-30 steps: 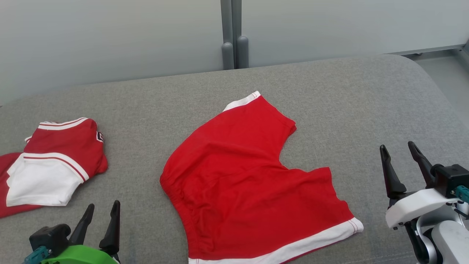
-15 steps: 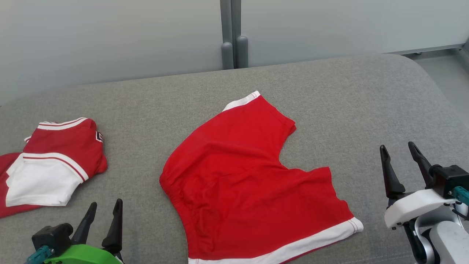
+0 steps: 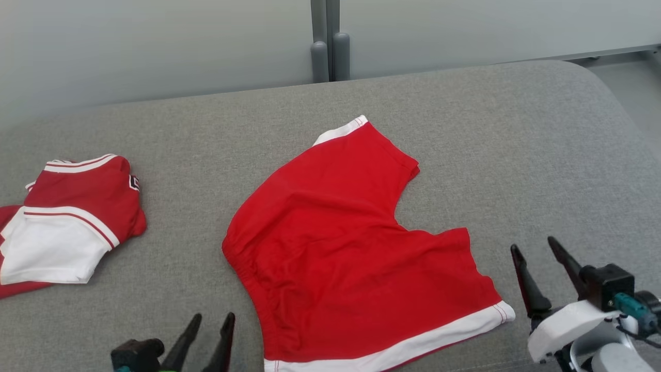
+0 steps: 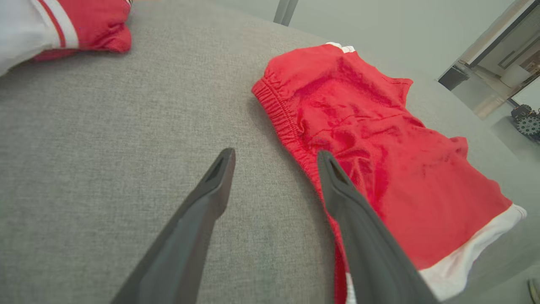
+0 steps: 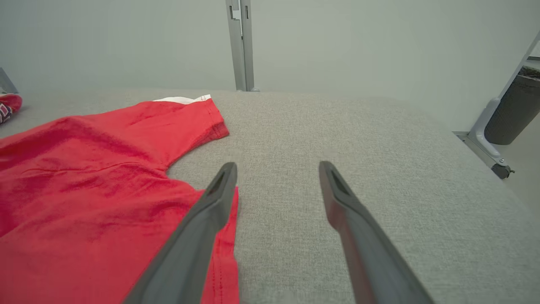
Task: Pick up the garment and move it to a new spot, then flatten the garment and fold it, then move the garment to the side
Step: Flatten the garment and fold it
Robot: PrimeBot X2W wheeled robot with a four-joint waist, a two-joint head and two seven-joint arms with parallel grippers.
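Observation:
The garment [image 3: 351, 248] is a pair of red shorts with white leg hems, spread fairly flat on the grey table [image 3: 516, 144], its elastic waistband toward the left. In the left wrist view the garment [image 4: 379, 143] lies to the right, its waistband just beside the right finger. My left gripper [image 3: 211, 323] is open at the bottom edge, just left of the waistband, holding nothing. My right gripper [image 3: 537, 248] stands open to the right of the near leg hem. In the right wrist view the garment [image 5: 84, 181] lies at the left, under the left finger [image 5: 211, 211].
A folded pile of red and white clothes [image 3: 67, 217] lies at the table's left edge, also seen as the clothes [image 4: 63, 25] in the left wrist view. A grey post [image 3: 325, 46] stands behind the table. A dark bin [image 5: 512, 105] stands off the table's right.
The head camera has tilted and shifted. My left gripper has moved right, close to the waistband. My right gripper has moved left and nearer, toward the near leg hem. Both stay open.

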